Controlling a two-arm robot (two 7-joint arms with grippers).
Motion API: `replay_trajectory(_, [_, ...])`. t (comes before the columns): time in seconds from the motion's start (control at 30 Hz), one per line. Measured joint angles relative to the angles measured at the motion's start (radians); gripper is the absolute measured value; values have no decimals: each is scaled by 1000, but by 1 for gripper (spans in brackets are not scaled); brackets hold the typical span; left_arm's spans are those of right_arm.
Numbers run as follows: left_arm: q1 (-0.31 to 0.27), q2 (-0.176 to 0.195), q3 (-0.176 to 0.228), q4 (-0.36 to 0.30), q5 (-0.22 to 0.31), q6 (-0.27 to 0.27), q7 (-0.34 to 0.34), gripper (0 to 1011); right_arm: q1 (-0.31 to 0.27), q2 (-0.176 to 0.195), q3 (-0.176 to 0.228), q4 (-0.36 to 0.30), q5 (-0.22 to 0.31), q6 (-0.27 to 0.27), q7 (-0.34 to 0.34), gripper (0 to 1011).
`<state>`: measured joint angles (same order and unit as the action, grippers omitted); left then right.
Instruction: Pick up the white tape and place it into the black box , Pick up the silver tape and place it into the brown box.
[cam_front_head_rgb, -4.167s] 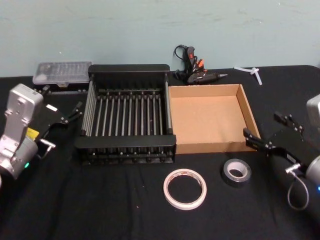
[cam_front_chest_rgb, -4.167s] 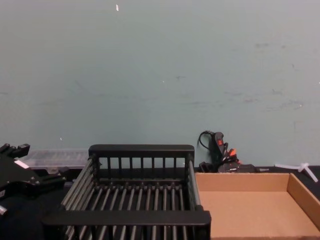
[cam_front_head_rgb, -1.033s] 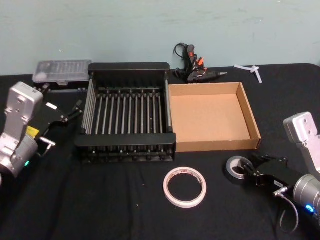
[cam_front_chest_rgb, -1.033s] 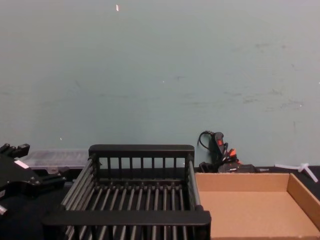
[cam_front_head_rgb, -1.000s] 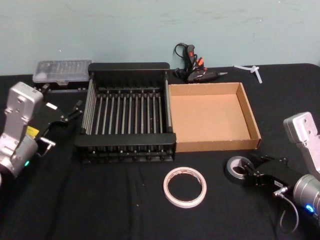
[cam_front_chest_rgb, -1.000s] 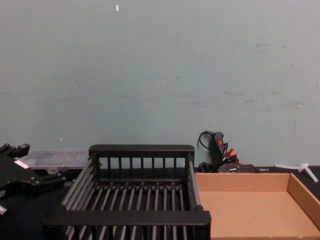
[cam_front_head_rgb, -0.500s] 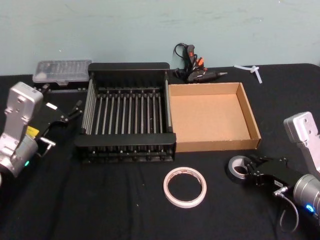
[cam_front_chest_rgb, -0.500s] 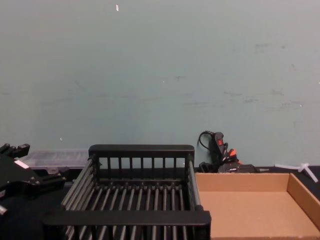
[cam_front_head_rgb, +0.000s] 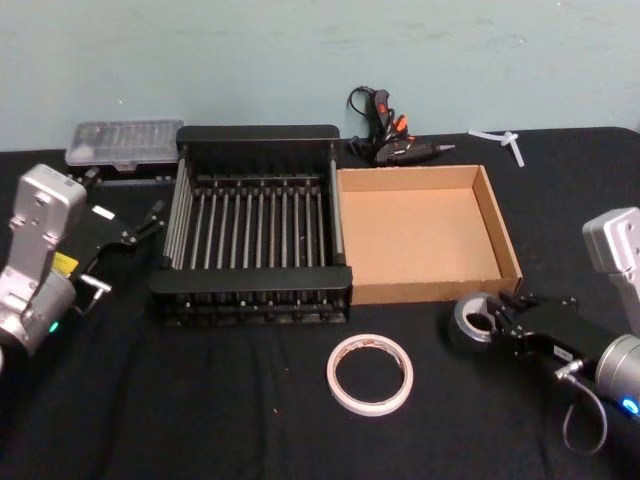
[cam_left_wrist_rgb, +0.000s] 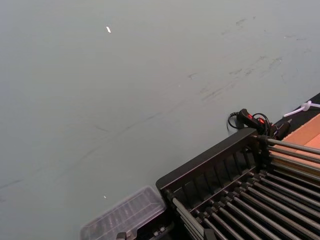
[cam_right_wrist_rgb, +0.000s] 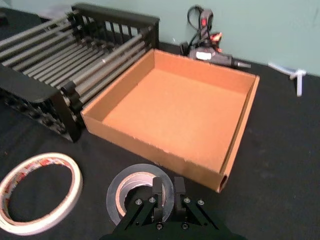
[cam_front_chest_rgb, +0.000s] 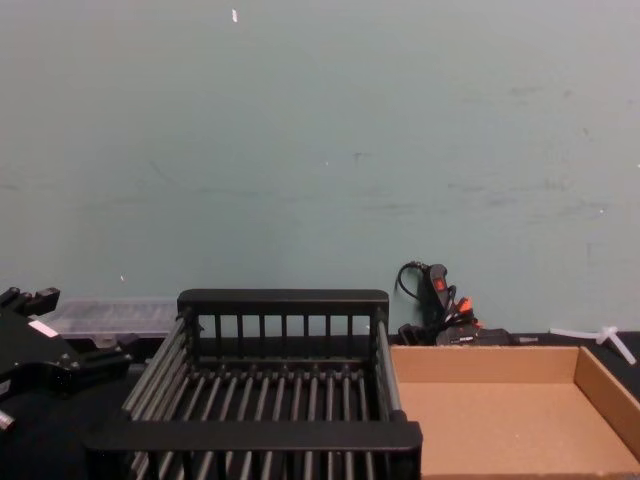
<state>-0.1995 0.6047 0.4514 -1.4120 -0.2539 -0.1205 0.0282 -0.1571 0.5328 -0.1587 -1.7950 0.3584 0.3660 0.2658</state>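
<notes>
Jaws first, going left to right: left gripper hangs at the far left edge of the black surface, jaws parted with nothing between them, tips pointing toward the left wall of the black box. Clear plastic case lies beyond those jaws, against the back wall. Black box sits just right of the left jaws, slatted bottom bare. Brown box stands flush against the black box's right side, nothing inside. White tape lies flat on the surface, in front of the seam between the two boxes, well left of the right jaws and apart from them. Black glue gun with orange trigger rests behind the brown box. Right gripper is low at the right, in front of the brown box's near right corner; its jaws are drawn nearly together, one finger inside the hole of the silver tape and one outside, pinching the roll's wall on the side nearest the arm. Silver tape sits just in front of the brown box's front wall; whether it is lifted off the surface, cannot tell. White plastic piece lies at the far right back corner.
</notes>
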Motion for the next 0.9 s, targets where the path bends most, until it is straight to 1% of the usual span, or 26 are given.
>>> replay_trajectory(0.17, [0, 0, 0, 0, 0, 0, 0, 1001, 2, 6, 10, -20, 9, -18, 18, 140])
replay_trajectory(0.3, [0, 0, 0, 0, 0, 0, 0, 1001, 15, 9, 14, -28, 15, -34, 27, 140])
replay_trajectory(0.5, [0, 0, 0, 0, 0, 0, 0, 1001, 56, 6, 15, -26, 17, -57, 32, 140])
replay_trajectory(0.63, [0, 0, 0, 0, 0, 0, 0, 1001, 90, -5, 10, -10, 17, -72, 30, 140])
replay_trajectory(0.77, [0, 0, 0, 0, 0, 0, 0, 1001, 135, -22, -1, 20, 7, -88, 23, 140])
replay_trajectory(0.9, [0, 0, 0, 0, 0, 0, 0, 1001, 190, -49, -16, 67, -4, -104, 15, 140])
